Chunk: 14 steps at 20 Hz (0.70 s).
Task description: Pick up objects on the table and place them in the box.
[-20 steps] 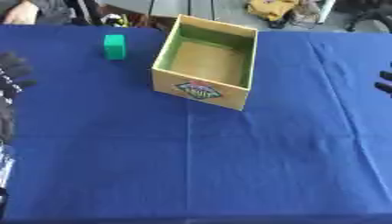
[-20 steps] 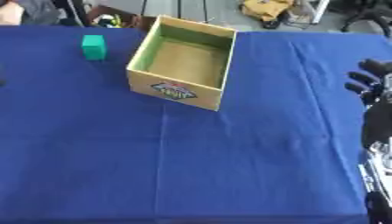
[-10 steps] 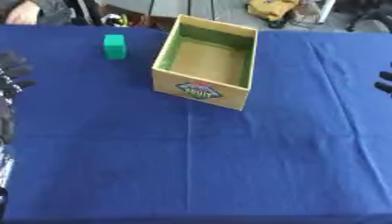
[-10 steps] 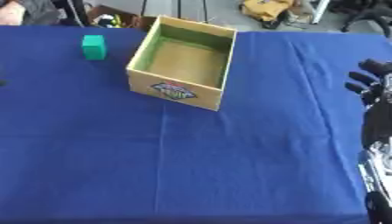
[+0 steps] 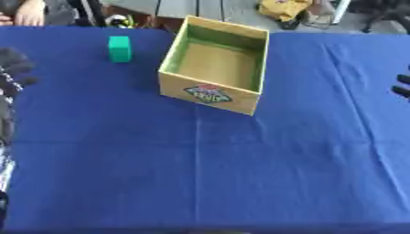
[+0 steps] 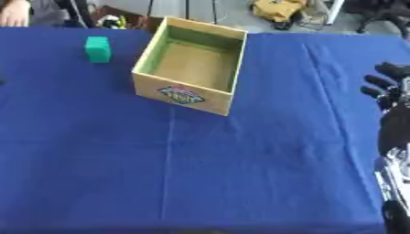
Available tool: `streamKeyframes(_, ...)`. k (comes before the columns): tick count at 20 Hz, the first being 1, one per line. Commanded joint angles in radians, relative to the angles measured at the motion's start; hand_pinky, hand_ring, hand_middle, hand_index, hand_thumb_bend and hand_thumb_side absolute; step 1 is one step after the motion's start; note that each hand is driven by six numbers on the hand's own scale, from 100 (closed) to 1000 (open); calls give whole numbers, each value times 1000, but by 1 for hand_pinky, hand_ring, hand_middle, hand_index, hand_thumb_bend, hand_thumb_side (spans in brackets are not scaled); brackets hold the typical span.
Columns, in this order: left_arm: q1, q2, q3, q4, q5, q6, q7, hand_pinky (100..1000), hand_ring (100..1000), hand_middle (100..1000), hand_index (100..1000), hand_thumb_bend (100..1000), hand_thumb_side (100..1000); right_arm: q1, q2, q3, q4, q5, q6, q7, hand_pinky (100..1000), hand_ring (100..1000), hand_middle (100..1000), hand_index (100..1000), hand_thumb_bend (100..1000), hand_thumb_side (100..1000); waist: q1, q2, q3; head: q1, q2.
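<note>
A small green block (image 5: pixel 120 48) stands on the blue tablecloth at the far left, to the left of the box. The open cardboard box (image 5: pixel 214 64), green inside with a printed label on its front, sits at the back middle and holds nothing I can see. My left hand (image 5: pixel 11 73) shows at the left edge, fingers relaxed and up, well short of the block. My right hand (image 6: pixel 386 87) rests at the right edge with fingers straight, holding nothing.
The blue-covered table (image 5: pixel 208 173) spreads wide in front of the box. A person's hand (image 5: pixel 30 13) lies at the far left edge. A yellow object (image 5: pixel 282 9) and dark gear sit on the floor beyond the table.
</note>
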Motion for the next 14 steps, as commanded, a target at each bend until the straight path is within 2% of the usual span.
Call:
streamKeyframes(1,-80,65,-8,22,-98,41,9,741,773,720,829,806,948,-8,-15,0,-19,-6,-1,7,724,750,765,796,100,906,2,-13,-4,6,0)
streamKeyframes(2,-113,77,-13,41,-142,58,8,742,774,722,830,808,954,-8,-15,1,-19,-7,-1,8,724,750,765,796,106,896,1,-13,-6,8,-1)
streamKeyframes(3,-155,92,-19,68,-195,79,3,742,772,723,829,823,924,-8,-15,2,-19,-7,-1,8,724,750,765,796,106,896,1,-12,-9,10,-2)
streamKeyframes(4,-198,106,-25,97,-253,100,-2,738,766,696,795,841,839,-8,-14,3,-19,-7,-1,10,724,750,765,796,105,896,0,-11,-12,13,-3)
streamKeyframes(5,-250,123,-33,135,-321,122,-10,736,764,687,787,849,810,-9,-14,4,-19,-7,-1,11,724,750,765,796,105,896,-1,-9,-16,16,-5)
streamKeyframes(7,-310,133,-41,188,-425,139,-20,736,764,687,787,849,810,-10,-12,5,-20,-7,-1,13,724,750,765,796,105,896,-2,-6,-20,19,-8)
streamKeyframes(8,-341,144,-48,215,-465,144,-29,734,759,654,761,877,669,-11,-12,6,-20,-7,-1,14,724,750,765,797,104,897,-1,-4,-26,25,-11)
streamKeyframes(9,-412,171,-70,283,-549,154,-60,738,762,657,760,894,651,-14,-12,10,-21,-7,0,18,724,750,765,797,103,897,2,1,-38,37,-18)
streamKeyframes(11,-537,194,-95,439,-742,137,-127,743,762,656,759,908,624,-16,-11,16,-21,-6,1,24,724,750,765,797,102,898,7,10,-56,50,-29)
streamKeyframes(14,-651,203,-96,626,-979,80,-187,763,765,661,762,932,560,-17,-12,23,-21,-3,3,33,724,750,765,797,100,899,16,22,-78,66,-45)
